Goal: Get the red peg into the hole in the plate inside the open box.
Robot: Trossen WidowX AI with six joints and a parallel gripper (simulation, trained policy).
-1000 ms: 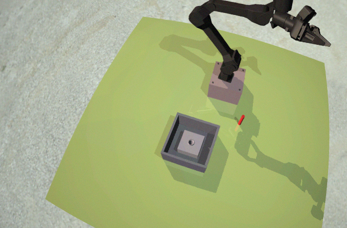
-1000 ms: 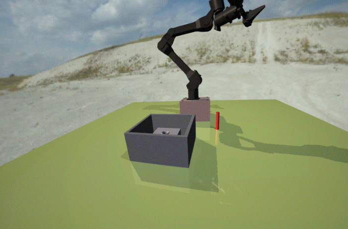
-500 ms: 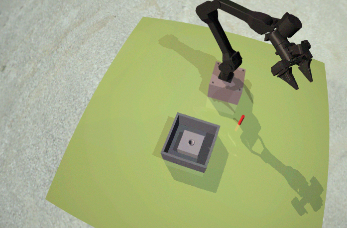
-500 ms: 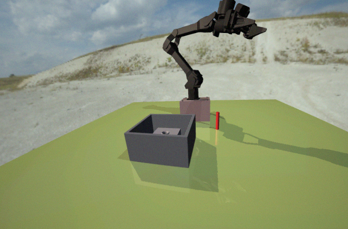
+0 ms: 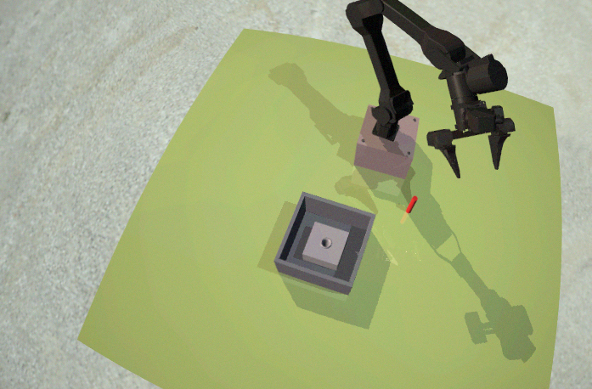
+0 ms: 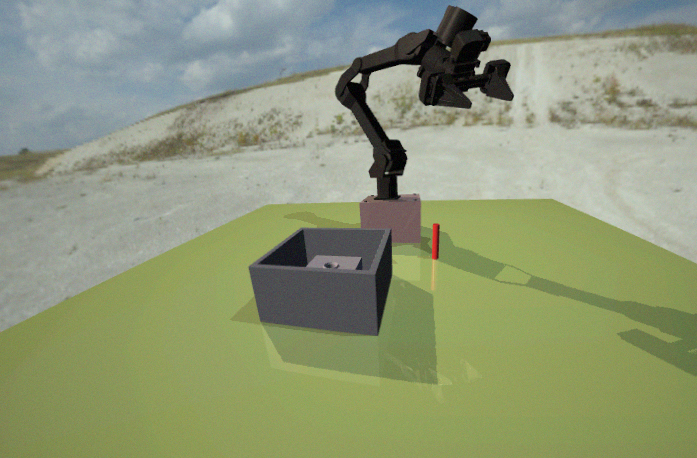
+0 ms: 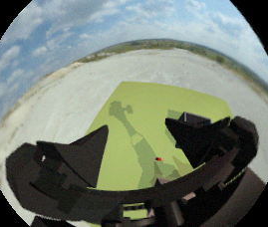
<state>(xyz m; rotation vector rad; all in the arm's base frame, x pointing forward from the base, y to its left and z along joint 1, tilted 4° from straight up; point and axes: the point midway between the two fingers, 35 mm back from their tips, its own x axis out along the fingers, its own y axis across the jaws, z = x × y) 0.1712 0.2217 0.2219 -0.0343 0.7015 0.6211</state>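
The red peg (image 5: 411, 204) (image 6: 435, 241) (image 7: 158, 159) stands upright on the green table top (image 5: 190, 206) (image 6: 143, 378) (image 7: 146, 95), beside the open box (image 5: 312, 279) (image 6: 316, 299) (image 7: 197, 118) and apart from it, a little toward the arm's pink base block (image 5: 382, 160) (image 6: 390, 220). The gripper (image 5: 477, 173) (image 6: 489, 102) (image 7: 137, 124) is spread wide with nothing between its fingers, well above the height of the box and out past its peg side. The peg looks slim, straight and stiff, probably light and not fragile; its smooth, round side could slip or roll in a loose pinch, and a nudge from one finger would likely tip it. I would take it square across the upper part, leaving the lower end bare to enter the hole (image 5: 326, 243) (image 6: 331, 265) and keeping the fingers high as they go down inside the box. The top view looks straight into the box and shows the hole near the middle of the pale plate (image 5: 337, 234) (image 6: 349, 263); the exterior view hides most of that plate behind the box's near wall, but makes plain that the peg is upright. The wrist view gives the peg as a small red spot low between the fingers, with the box partly behind one of them, the hole out of sight.
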